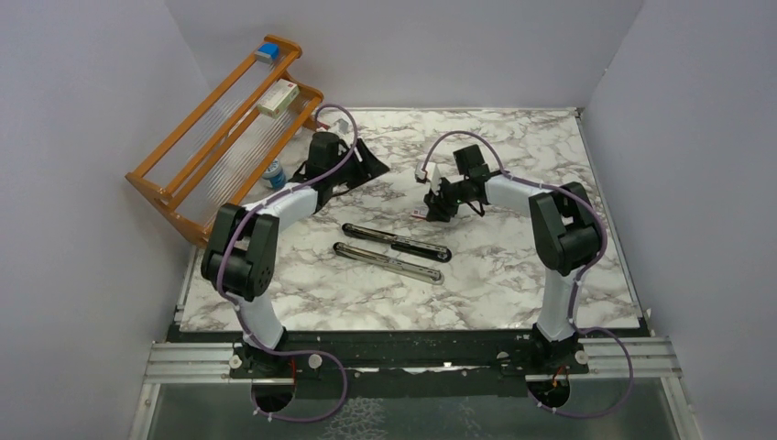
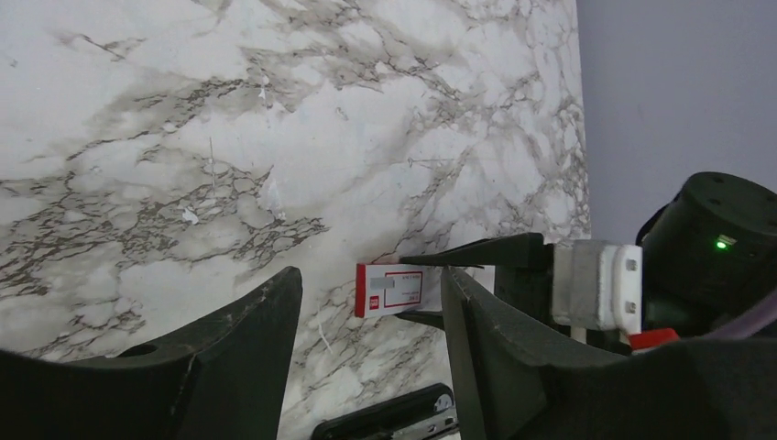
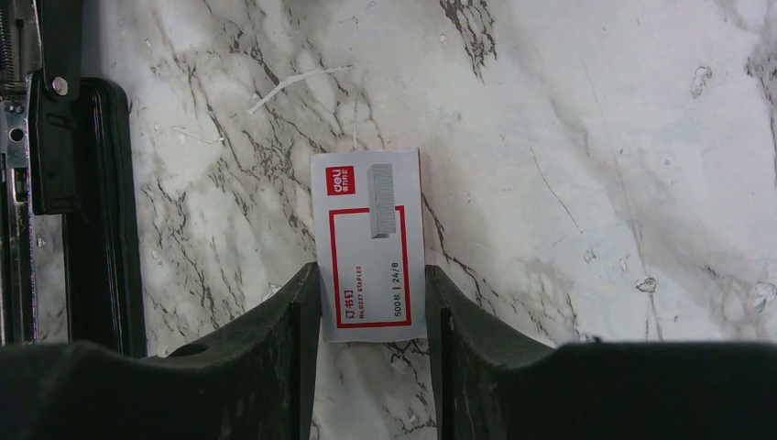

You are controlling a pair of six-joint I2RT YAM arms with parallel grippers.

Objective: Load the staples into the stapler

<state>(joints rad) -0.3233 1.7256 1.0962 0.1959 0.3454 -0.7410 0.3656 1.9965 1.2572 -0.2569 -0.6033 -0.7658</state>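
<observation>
The black stapler [image 1: 392, 252] lies opened flat in mid-table, with a second, grey stapler opened beside it; its end shows in the left wrist view [image 2: 385, 423] and along the left edge of the right wrist view [image 3: 87, 211]. The small red-and-white packet of staples [image 3: 369, 243] sits between the fingers of my right gripper [image 3: 371, 270], which is shut on its sides just above the marble, behind the stapler [image 1: 429, 209]. My left gripper [image 1: 371, 168] stands open to the left of it with nothing between its fingers; its camera sees the packet [image 2: 396, 289] held by the right fingers [image 2: 495, 252].
A wooden rack [image 1: 229, 128] stands at the back left with a white-and-red box [image 1: 278, 98] and a blue item [image 1: 267, 52] on it. A small blue-and-white container [image 1: 273, 172] sits by its foot. Grey walls close the back and sides.
</observation>
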